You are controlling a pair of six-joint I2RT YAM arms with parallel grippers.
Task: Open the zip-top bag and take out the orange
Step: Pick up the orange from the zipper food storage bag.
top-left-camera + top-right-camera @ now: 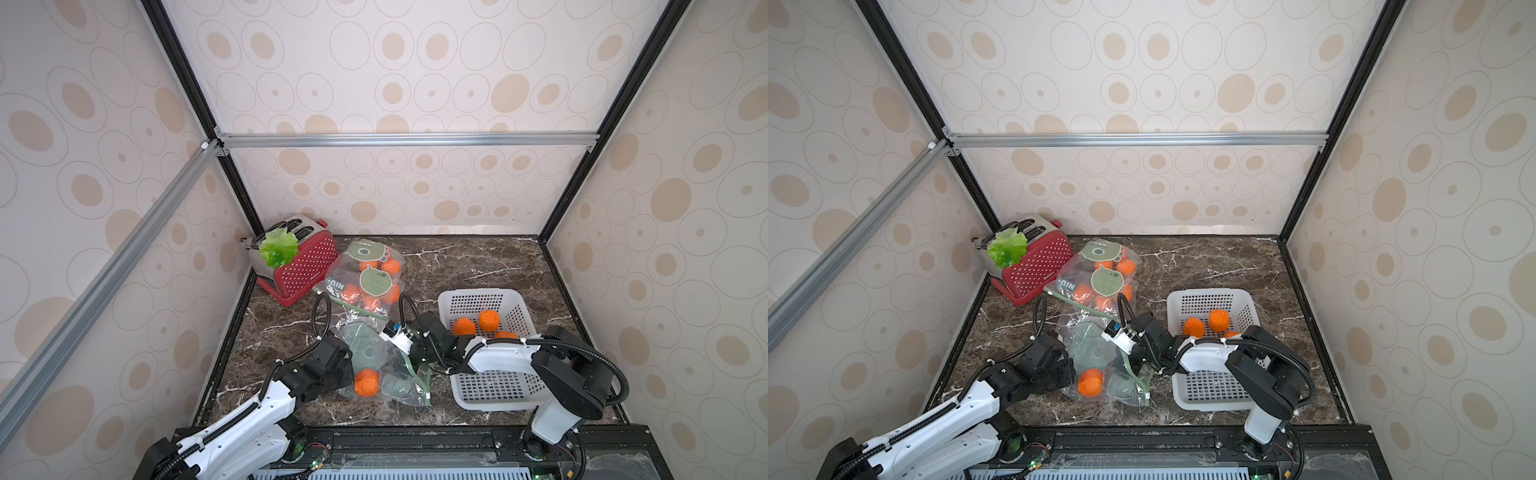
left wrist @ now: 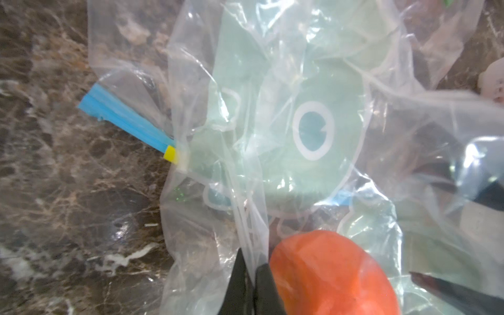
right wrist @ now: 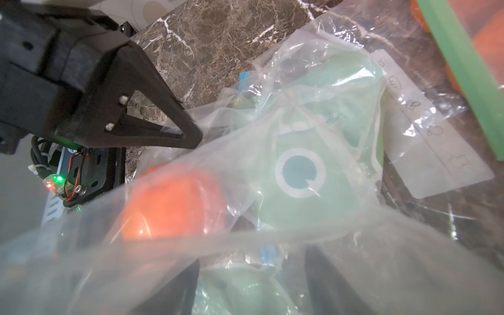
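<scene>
Two arms are working the near bag (image 1: 368, 353), so watch that pinch. Your left jaws are clenched on a fold of its clear film, and you can see the two black tips pressed together in the left wrist view. The orange (image 2: 332, 275) sits just beside them, not between them. It bulges against the outer side of one jaw, with crumpled plastic around it.

In both top views the orange (image 1: 367, 382) lies low on the tabletop (image 1: 478, 257), at the bag's near corner, tight against your left arm's (image 1: 266, 401) black wrist.

Your right jaws are released and stand well apart, with loose film draped over them in the right wrist view. From there the orange (image 3: 174, 201) shows through the plastic beyond their tips, off toward the left jaws. Between the right jaws there is only film and the bag's green print.

Whether the zip is parted, you cannot tell from these views.

A white basket (image 1: 449, 297) beside your right arm holds other oranges (image 1: 464, 326). Farther back a second bag (image 1: 365, 274), full of oranges, lies next to a red toaster (image 1: 307, 266).
</scene>
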